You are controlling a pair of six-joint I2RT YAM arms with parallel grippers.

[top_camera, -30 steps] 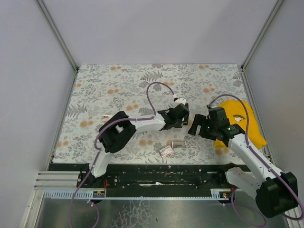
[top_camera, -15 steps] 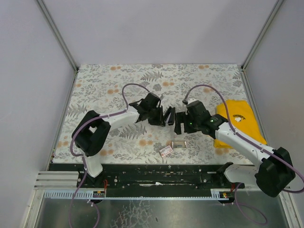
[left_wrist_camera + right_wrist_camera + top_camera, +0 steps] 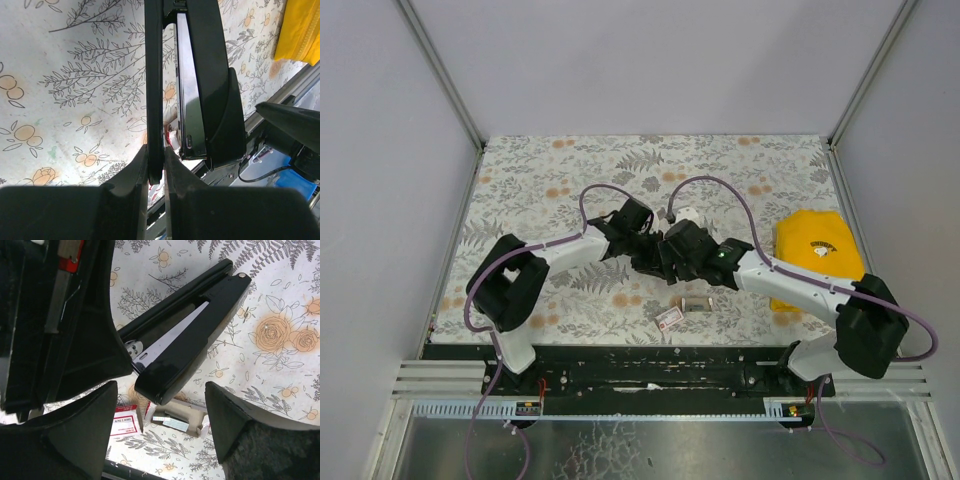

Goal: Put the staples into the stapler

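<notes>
Stapler [image 3: 192,325]: slim and black, swung open into two long arms joined at a hinge, with a pale metal channel showing along the inside of the thicker arm; held up off the surface over the middle of the table, near the front.
Stapler arms, left wrist view: thin arm [image 3: 154,75] running straight up from the fingers; thicker arm with the glossy magazine [image 3: 192,90] just beside it, a narrow gap between.
Left gripper [image 3: 155,152]: fingers pressed together on the thin arm of the stapler, one on each side.
Right gripper [image 3: 161,390]: fingers spread wide, one on each side of the stapler's free end, apart from it.
Staple box [image 3: 175,419]: small tan carton lying on the table below the stapler's free end, open, with a silvery strip inside, possibly staples, too small to be sure.
Red-and-white card [image 3: 125,425]: flat on the table, just beside the box.
Table [image 3: 540,180]: covered in a grey leaf and orange flower print.
Yellow cloth [image 3: 818,255]: folded at the right edge, well apart from the stapler.
</notes>
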